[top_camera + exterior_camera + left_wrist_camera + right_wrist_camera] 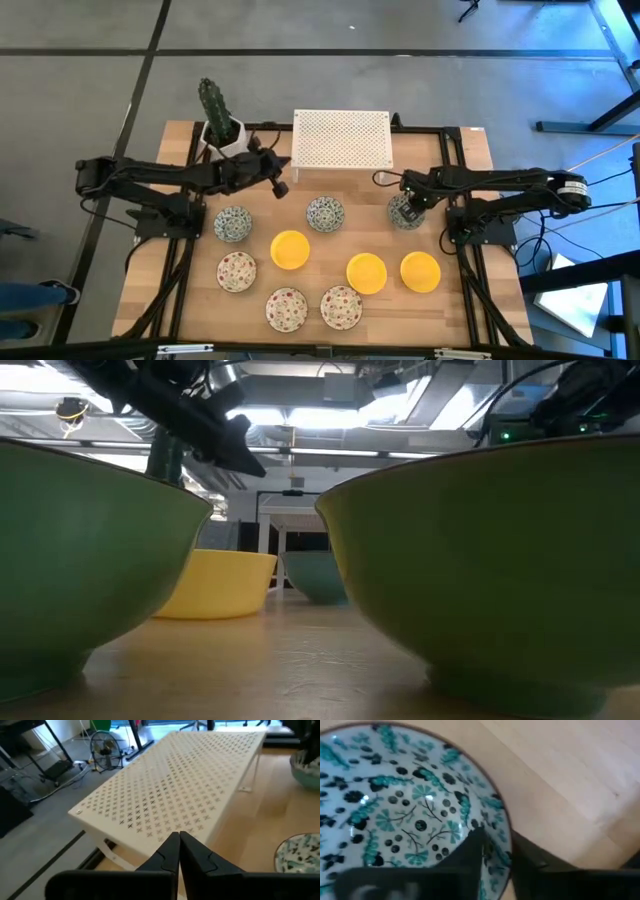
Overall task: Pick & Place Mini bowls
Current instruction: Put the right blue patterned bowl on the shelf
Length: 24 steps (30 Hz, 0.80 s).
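Step in hand: the right gripper (407, 208) is sitting at the green-patterned bowl (405, 212) in the right centre of the high view, one finger inside the rim and one outside, so a rim grasp is apparently being made or let go.
Right gripper state: its fingers (470, 851) are straddling the bowl's wall in the right wrist view; whether they are clamping it cannot be told.
Left gripper state: the left gripper (178, 851) is clenched on nothing, hovering just beside the left edge of the white perforated stand (341, 139) at upper centre.
Where the bowls are: nine mini bowls are lying on the counter (470, 300) below the stand, with two more green-patterned ones (233, 223) in the middle row, three yellow bowls (290, 250) beneath, and three red-speckled bowls (236, 271) along the lower left.
Next move: judging by the straddle, a firm pinch on the thin wall and a level lift are needed if this bowl is being taken.
Materials: the bowls are looking glazed and hard, probably ceramic, so slippery at the rim.
Shapes: round, shallow, with flaring sides on a small foot.
Textures: the stand is a flat sheet pierced with small cross-shaped holes; the counter is pale wood grain.
Bystander: a cactus in a white pot (221, 122) is standing at upper left.
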Each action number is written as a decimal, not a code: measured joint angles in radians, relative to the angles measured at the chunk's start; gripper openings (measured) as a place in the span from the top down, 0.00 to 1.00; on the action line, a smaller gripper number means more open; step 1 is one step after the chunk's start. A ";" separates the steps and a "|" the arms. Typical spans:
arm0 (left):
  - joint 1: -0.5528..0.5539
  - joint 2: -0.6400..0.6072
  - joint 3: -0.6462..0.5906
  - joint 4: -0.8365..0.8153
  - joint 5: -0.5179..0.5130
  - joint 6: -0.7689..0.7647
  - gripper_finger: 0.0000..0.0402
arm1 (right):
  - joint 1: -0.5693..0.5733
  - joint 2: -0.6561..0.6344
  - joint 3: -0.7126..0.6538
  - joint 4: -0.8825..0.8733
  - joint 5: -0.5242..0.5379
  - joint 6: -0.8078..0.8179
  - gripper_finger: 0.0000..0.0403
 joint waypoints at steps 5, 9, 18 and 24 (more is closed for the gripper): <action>0.003 -0.001 0.002 0.083 -0.006 0.000 0.97 | 0.000 -0.002 0.057 -0.027 -0.075 -0.024 0.95; 0.025 -0.001 0.050 0.076 -0.006 -0.024 0.97 | 0.001 -0.008 0.209 -0.117 -0.080 -0.044 0.96; 0.040 -0.001 0.099 0.076 -0.005 -0.011 0.88 | -0.038 0.010 0.705 -0.254 0.004 -0.186 0.97; 0.046 0.006 0.099 0.078 -0.003 -0.037 0.81 | -0.254 0.163 0.953 -0.247 0.172 -0.307 0.97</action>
